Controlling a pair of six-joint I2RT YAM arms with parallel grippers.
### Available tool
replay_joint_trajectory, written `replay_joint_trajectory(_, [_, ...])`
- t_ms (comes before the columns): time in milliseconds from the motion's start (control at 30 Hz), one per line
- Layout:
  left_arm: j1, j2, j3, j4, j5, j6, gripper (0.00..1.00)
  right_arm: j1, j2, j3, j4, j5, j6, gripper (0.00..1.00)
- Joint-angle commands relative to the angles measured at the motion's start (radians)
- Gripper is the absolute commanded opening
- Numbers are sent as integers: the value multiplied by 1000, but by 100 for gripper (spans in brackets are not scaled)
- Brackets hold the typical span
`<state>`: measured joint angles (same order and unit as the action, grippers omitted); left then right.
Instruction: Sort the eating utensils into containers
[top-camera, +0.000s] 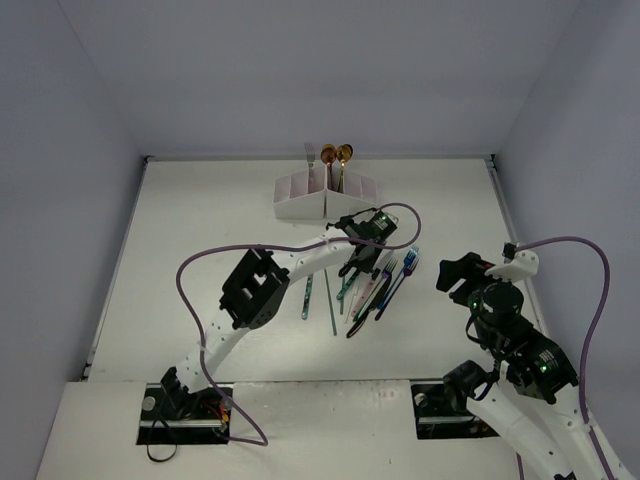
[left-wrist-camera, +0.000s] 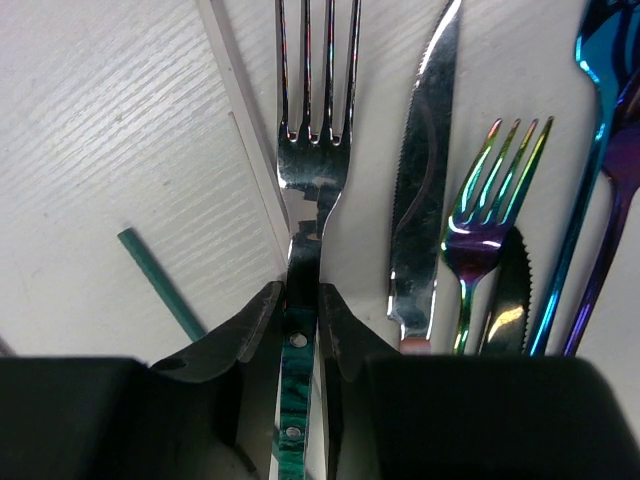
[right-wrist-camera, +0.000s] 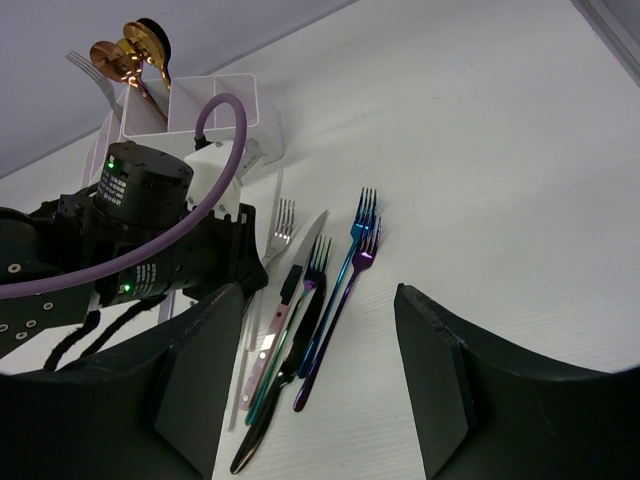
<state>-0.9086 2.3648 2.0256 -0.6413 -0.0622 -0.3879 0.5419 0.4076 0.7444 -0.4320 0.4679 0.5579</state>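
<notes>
The left end effector (left-wrist-camera: 300, 305), closed narrow on the silver fork (left-wrist-camera: 315, 170) at its neck, holds a stiff, light, slick piece; gripping farther behind, mid-handle, would likely resist pivoting.

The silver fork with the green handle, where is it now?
In the left wrist view, the silver fork sits pinched at its neck in the left gripper, with a silver knife to its right.

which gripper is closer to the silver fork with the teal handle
Left. The left gripper is shut on the silver fork, clamping its handle just below the neck. The right gripper hangs open well off to the fork's right, touching nothing.
</notes>
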Motion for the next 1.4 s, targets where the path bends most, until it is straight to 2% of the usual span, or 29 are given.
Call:
replay_joint_trajectory(0, [25,-115,-27,-15,-53,-13,13,-8,13,7,39,38,19,59])
replay_joint_trajectory(500, [96,-167,-70,5,-15,2,13,-8,27,6,39,28,15,59])
replay_joint_trajectory(633, [108,-201,-90,11,-42,3,0,-8,27,7,39,27,14,59])
replay_joint_trajectory(700, [114,-253,-124,32,-60,4,0,-8,27,7,39,24,14,59])
replay_joint_trajectory(833, [141,-390,-239,174,-99,8,0,-8,27,10,39,22,14,59])
replay_joint_trajectory(933, [166,-524,-367,346,-131,26,0,-8,33,13,39,21,14,59])
replay_joint_trajectory(1067, [202,-633,-450,532,-169,74,0,-8,47,23,39,25,12,59])
replay_joint_trajectory(1167, [230,-659,-468,717,-217,136,0,-8,74,32,41,32,5,59])
replay_joint_trajectory(1233, [246,-648,-457,782,-249,183,0,-8,86,33,41,39,0,59])
replay_joint_trajectory(1367, [290,-573,-355,898,-252,237,0,-8,105,35,41,52,-7,59])
